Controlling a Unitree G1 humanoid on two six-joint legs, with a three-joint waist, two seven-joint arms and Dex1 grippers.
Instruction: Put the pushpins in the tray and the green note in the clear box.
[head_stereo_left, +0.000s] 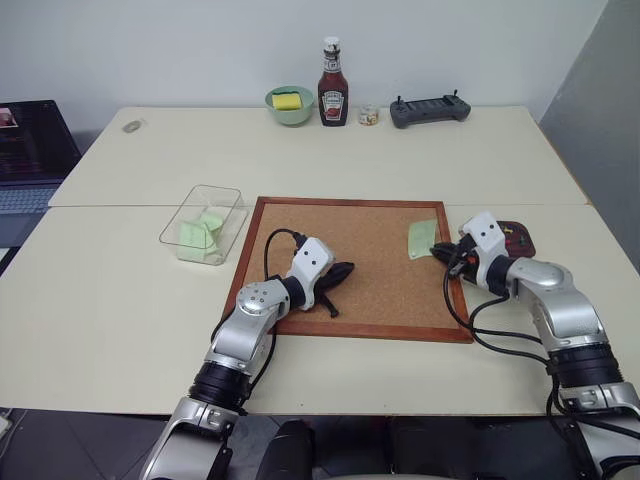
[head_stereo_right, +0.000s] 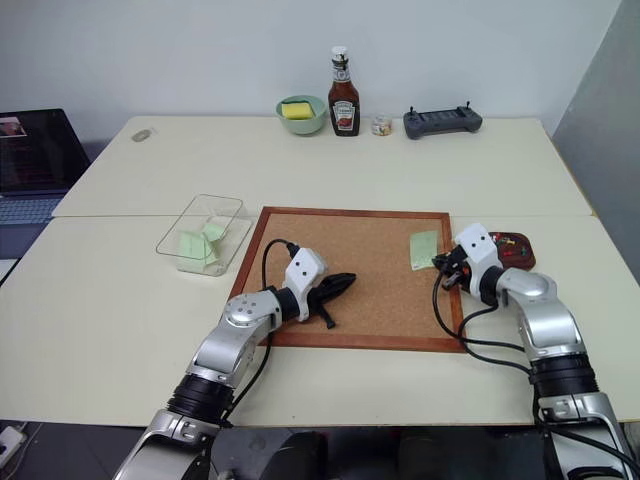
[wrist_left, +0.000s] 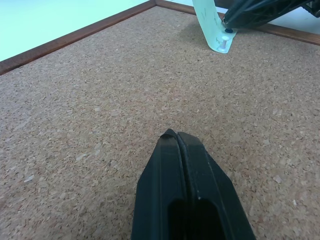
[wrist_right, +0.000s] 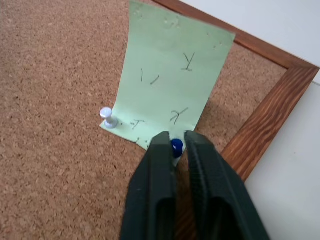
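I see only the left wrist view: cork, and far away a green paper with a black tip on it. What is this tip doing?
Observer: It belongs to the right jaws, which are shut on the blue pushpin at one corner of the green note.
Operator: Is another pin in the note?
Observer: Yes, a white pushpin stands at the neighbouring corner.
Operator: Where is the tray?
Observer: The tray sits on the table just outside the right edge of the corkboard, beside the right arm.
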